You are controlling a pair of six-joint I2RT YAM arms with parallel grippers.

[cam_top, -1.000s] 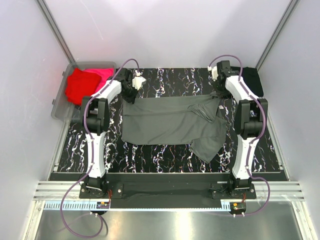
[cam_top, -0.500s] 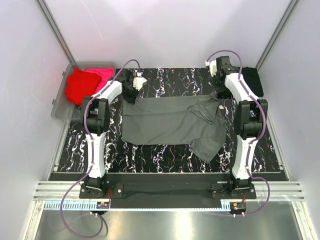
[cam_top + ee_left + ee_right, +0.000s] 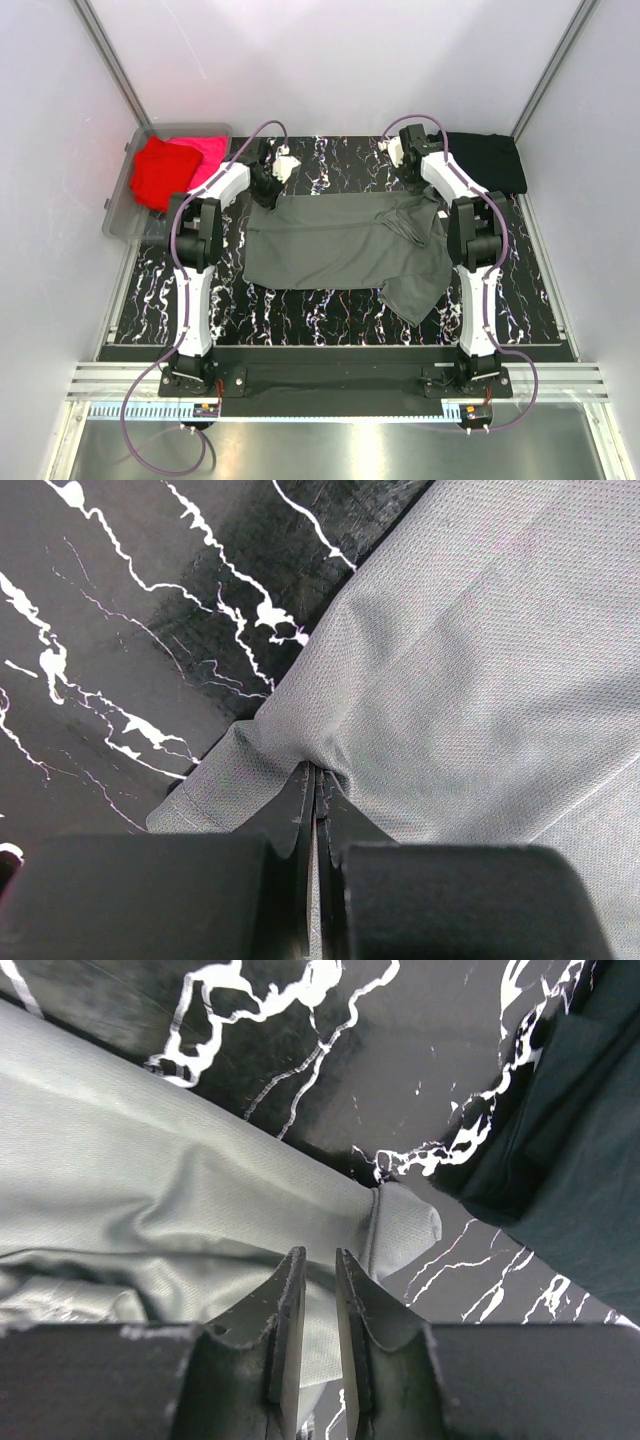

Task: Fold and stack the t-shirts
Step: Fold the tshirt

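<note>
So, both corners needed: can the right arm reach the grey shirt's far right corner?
Probably yes: the right gripper hovers just over that corner of the grey shirt, jaws apart, nothing covering it.

Spread t-shirt (image 3: pixel 340 240) lies flat on the table (image 3: pixel 330 305), central. Left gripper (image 3: pixel 314 772) sits on its far-left corner. Right gripper (image 3: pixel 318 1255) stands over its far-right corner. Folded t-shirt (image 3: pixel 490 160) lies on the table beyond and right of the spread t-shirt, apart from it. Bin (image 3: pixel 120 215) stands left of and beyond the spread t-shirt. Heaped t-shirts (image 3: pixel 165 170) lie in it.
</note>
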